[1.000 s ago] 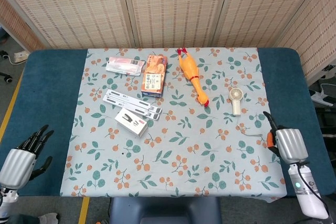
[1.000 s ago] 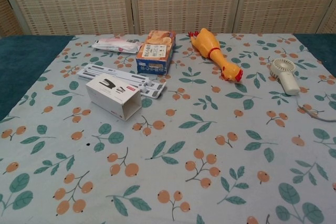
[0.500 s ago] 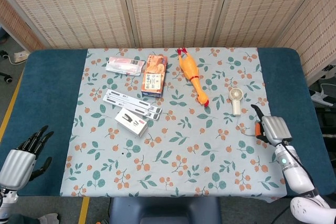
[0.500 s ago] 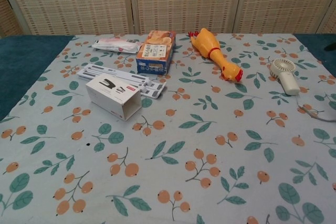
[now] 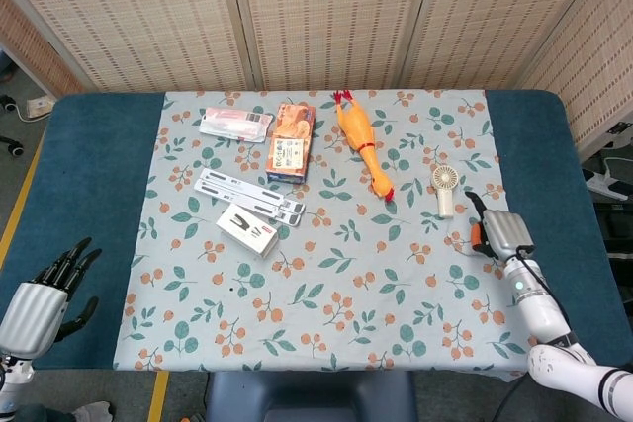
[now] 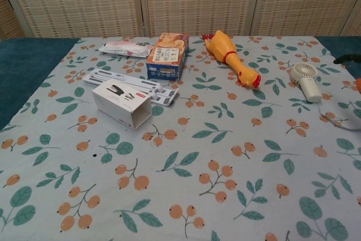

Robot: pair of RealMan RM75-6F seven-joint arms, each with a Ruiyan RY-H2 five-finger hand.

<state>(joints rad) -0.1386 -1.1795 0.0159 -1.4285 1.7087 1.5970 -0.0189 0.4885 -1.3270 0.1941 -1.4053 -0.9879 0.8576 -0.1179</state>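
Lower right of the head view: right hand (image 5: pixel 499 232), now up over the cloth (image 5: pixel 336 343) near the fan (image 5: pixel 444 189), having advanced from the blue table edge a second ago. Judged: a reach toward the fan is under way, no contact yet. Fingers seen only from behind; whether they are spread or curled cannot be told. Nothing visibly held.

Fan: white, lying flat at right centre of the cloth, round head away from the robot, handle toward it; a thin cable trails off toward the right hand.

Lower left corner: left hand (image 5: pixel 42 291), unchanged, off the cloth on the blue table (image 5: pixel 89 175), dark fingers spread, holding nothing.

Other items, none moved:
- rubber chicken (image 5: pixel 361 141), upper centre
- orange box (image 5: pixel 291 141), left of chicken
- pink packet (image 5: pixel 234 125), upper left
- grey strips (image 5: pixel 249 196), centre left
- white box (image 5: pixel 247 230), just below strips

Chest view: only a dark fingertip (image 6: pixel 348 58) and an orange speck show at the right edge; the rest of that hand is cut off. Left hand absent from this view.
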